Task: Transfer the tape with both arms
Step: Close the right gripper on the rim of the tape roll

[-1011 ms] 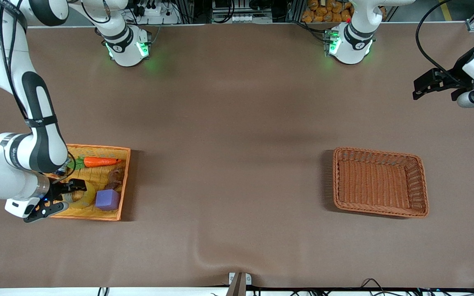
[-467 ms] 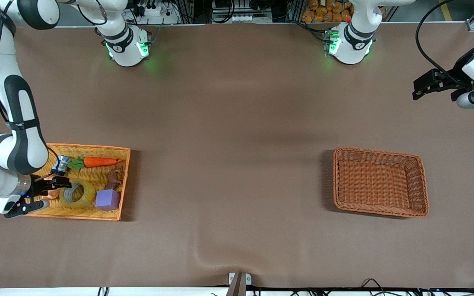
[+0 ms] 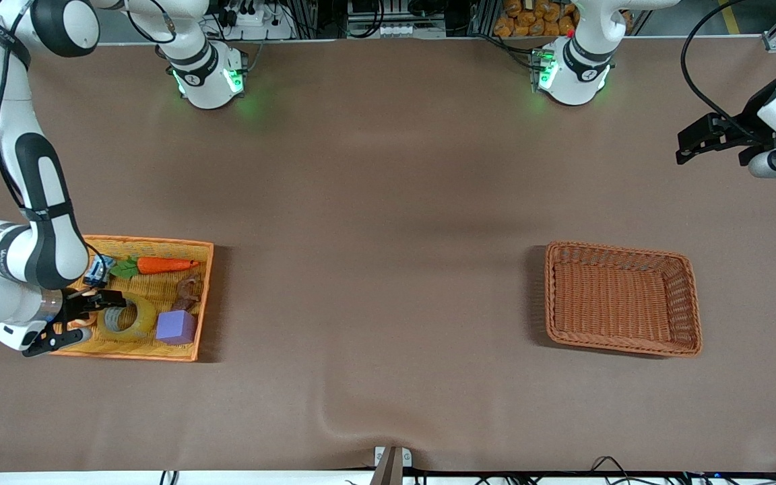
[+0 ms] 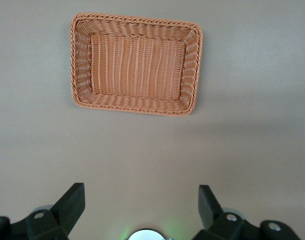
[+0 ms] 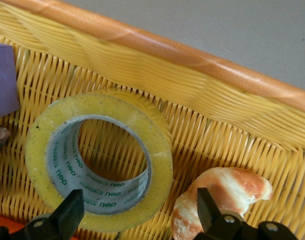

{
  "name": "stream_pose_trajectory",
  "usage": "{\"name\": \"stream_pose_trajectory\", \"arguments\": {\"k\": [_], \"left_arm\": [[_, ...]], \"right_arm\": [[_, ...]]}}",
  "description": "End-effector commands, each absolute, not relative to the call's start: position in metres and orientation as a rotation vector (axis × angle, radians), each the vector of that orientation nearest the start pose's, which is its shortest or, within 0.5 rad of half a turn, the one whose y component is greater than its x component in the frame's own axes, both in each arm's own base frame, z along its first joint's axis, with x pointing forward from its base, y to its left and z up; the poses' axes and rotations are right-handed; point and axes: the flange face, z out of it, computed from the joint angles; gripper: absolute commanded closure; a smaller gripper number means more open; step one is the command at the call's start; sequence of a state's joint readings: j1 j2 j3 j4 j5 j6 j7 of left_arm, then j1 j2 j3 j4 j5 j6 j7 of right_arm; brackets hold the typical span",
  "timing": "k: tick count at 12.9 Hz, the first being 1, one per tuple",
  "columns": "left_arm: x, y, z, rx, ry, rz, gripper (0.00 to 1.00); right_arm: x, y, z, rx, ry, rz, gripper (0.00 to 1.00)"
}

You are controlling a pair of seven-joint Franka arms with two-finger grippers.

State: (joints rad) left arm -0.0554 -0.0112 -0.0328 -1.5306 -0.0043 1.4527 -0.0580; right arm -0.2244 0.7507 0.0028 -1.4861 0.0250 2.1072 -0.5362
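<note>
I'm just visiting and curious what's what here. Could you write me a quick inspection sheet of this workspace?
Surface: brown table, a wrinkle at the camera edge.
Job's things: tape lies in the yellow basket; brown wicker basket holds nothing.
Clutter: carrot toy, purple block, croissant toy.
Grippers: right gripper open over the tape; left gripper open, waiting.
Cables: black cable on the left arm.
Surroundings: equipment racks along the base edge.
</note>
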Motion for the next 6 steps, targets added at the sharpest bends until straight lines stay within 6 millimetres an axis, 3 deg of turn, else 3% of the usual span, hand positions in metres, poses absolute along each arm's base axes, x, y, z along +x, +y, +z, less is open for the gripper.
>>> {"name": "stream_pose_trajectory", "arguments": {"k": [1, 2, 3, 6], "left_arm": [[0.5346, -0.0506, 0.6424, -3.157, 0.035, 0.107, 0.00], [0.5344, -0.0522, 0.6431, -3.157, 0.040, 0.104, 0.00], [0.5339, -0.0538, 0.6429, -3.156, 0.044, 0.109, 0.00], [0.5331, -0.0587, 0.6454, -3.156, 0.059, 0.104, 0.00]], "right_arm": [[0.6915, -0.1549, 0.2133, -3.030, -0.441, 0.120, 0.02], [0.6921, -0.1540, 0.2136, -3.032, -0.441, 0.116, 0.58], [0.6930, -0.1519, 0.2142, -3.031, -0.442, 0.113, 0.98], [0.6949, -0.1514, 0.2169, -3.033, -0.444, 0.104, 1.00]]}}
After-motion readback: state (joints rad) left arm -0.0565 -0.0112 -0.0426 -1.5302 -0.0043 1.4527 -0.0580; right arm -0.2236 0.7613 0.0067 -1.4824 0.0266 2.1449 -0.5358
